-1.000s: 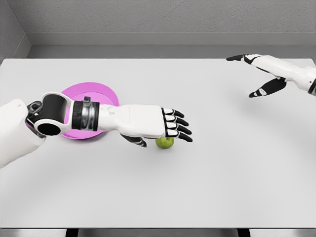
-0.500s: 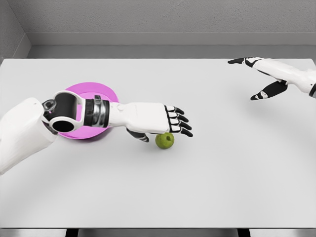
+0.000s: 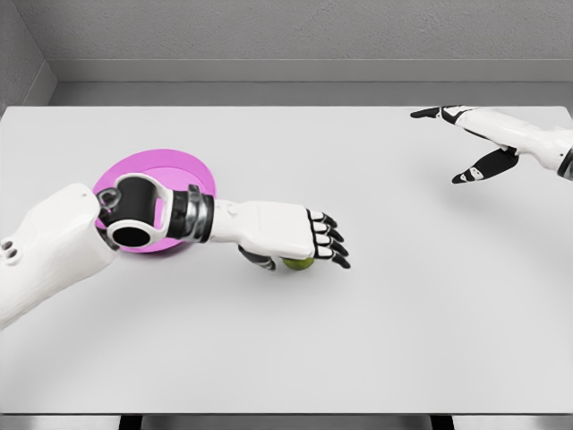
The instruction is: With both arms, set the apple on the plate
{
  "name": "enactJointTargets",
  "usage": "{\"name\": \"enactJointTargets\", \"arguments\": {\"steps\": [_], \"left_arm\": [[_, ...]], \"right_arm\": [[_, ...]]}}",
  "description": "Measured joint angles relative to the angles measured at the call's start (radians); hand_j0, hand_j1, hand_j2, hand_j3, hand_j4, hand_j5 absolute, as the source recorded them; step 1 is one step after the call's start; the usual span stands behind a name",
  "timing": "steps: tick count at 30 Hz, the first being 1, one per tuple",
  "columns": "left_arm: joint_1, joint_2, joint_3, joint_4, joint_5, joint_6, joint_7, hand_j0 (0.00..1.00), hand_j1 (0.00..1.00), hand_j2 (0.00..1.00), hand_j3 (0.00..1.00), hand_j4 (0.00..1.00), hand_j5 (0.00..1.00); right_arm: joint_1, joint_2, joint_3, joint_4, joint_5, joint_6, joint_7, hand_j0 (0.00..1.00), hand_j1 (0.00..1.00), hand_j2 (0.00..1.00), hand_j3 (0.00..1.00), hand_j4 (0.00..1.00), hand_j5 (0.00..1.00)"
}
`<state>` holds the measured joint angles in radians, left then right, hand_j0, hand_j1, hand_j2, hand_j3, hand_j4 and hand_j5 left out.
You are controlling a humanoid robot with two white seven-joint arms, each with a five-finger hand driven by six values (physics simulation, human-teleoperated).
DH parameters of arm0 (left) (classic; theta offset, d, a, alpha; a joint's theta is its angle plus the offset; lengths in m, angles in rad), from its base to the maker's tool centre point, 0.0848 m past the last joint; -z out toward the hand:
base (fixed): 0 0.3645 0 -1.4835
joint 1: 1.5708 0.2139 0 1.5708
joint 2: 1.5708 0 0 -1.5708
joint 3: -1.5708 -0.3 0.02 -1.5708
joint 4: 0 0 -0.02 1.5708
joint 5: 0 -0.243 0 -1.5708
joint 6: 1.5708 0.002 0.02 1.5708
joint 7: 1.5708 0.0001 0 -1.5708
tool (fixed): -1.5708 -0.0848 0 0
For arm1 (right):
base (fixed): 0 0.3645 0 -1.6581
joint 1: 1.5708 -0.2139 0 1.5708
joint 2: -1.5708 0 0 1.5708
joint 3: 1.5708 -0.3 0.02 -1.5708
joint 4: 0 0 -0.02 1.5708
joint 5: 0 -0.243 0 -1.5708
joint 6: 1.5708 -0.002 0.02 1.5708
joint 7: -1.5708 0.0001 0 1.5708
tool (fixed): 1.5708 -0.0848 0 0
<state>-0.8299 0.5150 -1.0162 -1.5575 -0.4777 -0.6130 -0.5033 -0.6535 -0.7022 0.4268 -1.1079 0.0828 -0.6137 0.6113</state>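
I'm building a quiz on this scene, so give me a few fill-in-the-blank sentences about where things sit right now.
1. The apple is mostly hidden under the ____ robot hand.
2. The plate is ____ in colour.
3. The apple rests on the ____, not on the plate.
4. The right robot hand, holding nothing, hangs over the table's far ____ corner.

Missing words: left; pink; table; right

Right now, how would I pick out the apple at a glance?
Start at the round pink plate on the white table's left side. Follow the left arm rightward to the left hand; the small green apple peeks out beneath it, the only green thing there.
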Motion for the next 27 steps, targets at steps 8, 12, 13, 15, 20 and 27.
{"name": "enactJointTargets", "arguments": {"steps": [8,12,13,15,20,27], "left_arm": [[-0.011,-0.014,-0.007,0.056,-0.011,0.000,0.000,0.96,0.96,0.96,0.96,0.96,0.96],[-0.012,-0.028,-0.008,0.077,-0.020,0.000,0.000,0.94,0.94,0.94,0.94,0.94,0.94],[-0.012,-0.030,-0.008,0.080,-0.024,0.000,0.000,0.93,0.93,0.93,0.93,0.93,0.93],[-0.012,-0.034,-0.008,0.083,-0.032,0.000,0.000,0.92,0.92,0.92,0.92,0.92,0.92],[-0.012,-0.041,-0.009,0.086,-0.052,0.000,-0.001,0.89,0.89,0.89,0.89,0.89,0.89],[-0.011,-0.048,-0.011,0.086,-0.069,0.000,-0.002,0.89,0.89,0.89,0.89,0.89,0.89]], "right_arm": [[-0.008,0.006,0.000,0.001,0.004,0.000,0.000,1.00,1.00,1.00,1.00,1.00,1.00],[-0.008,0.013,0.000,0.001,0.005,0.000,0.000,1.00,1.00,1.00,1.00,1.00,1.00],[-0.008,0.014,0.000,0.002,0.005,0.000,0.000,1.00,1.00,1.00,1.00,1.00,1.00],[-0.006,0.014,0.000,0.001,0.005,0.000,0.000,1.00,1.00,1.00,1.00,1.00,1.00],[-0.003,0.014,0.000,0.001,0.005,0.000,0.000,1.00,1.00,1.00,1.00,1.00,1.00],[-0.005,0.015,0.000,0.001,0.005,0.000,0.000,1.00,1.00,1.00,1.00,1.00,1.00]]}}
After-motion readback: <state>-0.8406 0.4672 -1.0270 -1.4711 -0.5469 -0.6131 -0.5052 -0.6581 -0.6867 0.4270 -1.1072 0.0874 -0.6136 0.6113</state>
